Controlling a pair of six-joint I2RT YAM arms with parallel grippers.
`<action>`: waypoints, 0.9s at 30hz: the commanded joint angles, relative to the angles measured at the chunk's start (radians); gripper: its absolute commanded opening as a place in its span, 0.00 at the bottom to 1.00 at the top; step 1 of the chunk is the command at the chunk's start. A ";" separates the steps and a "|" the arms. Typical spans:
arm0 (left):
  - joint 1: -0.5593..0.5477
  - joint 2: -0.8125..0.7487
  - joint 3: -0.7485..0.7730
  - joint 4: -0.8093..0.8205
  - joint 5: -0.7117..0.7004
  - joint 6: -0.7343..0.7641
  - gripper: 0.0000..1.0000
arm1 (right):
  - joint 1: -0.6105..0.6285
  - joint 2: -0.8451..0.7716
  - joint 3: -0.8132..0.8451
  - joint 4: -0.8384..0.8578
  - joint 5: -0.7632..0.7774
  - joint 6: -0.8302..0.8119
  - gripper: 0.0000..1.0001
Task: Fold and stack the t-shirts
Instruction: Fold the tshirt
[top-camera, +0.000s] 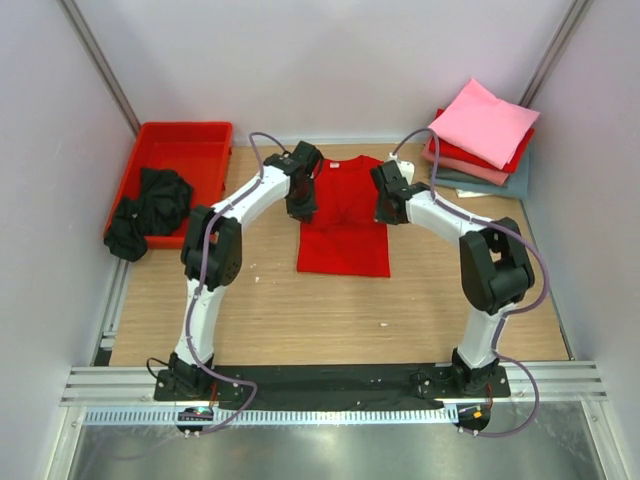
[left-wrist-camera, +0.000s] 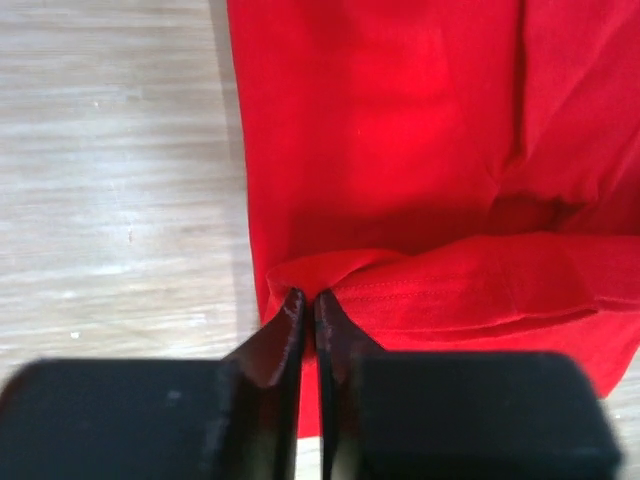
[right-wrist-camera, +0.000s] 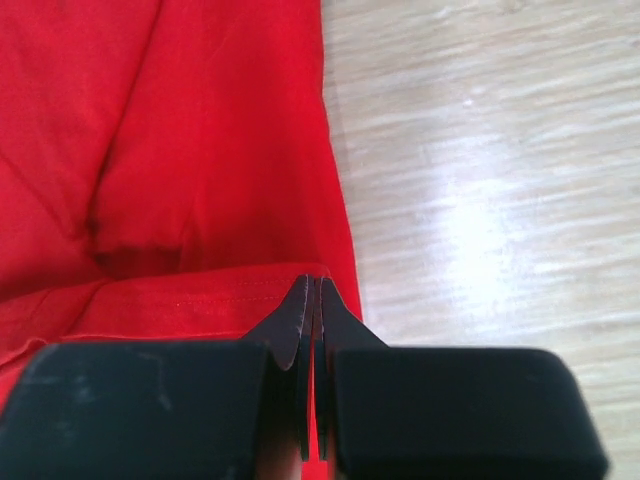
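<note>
Wooden table (top-camera: 300, 310): bright red t-shirt (top-camera: 345, 235), sides folded in; left hand (left-wrist-camera: 308, 305), right hand (right-wrist-camera: 313, 290) pinching stitched edge

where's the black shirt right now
Top view, far left: the black shirt lies crumpled in the red tray, partly spilling over its near rim.

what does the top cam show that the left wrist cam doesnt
Only the top view: the red tray with a black t-shirt spilling over its edge, and the folded stack at far right. Only the left wrist: a close look at the left gripper pinching a folded hem. Both: the red t-shirt on the wooden table.
</note>
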 joint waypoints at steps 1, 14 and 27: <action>0.033 0.072 0.151 -0.072 0.001 0.029 0.10 | -0.026 0.058 0.108 0.023 0.043 -0.023 0.01; 0.128 -0.068 0.371 -0.197 0.024 -0.026 0.66 | -0.139 0.094 0.465 -0.169 -0.015 -0.095 0.68; 0.059 -0.522 -0.666 0.369 0.281 -0.136 0.58 | -0.147 -0.402 -0.404 0.182 -0.529 0.036 0.69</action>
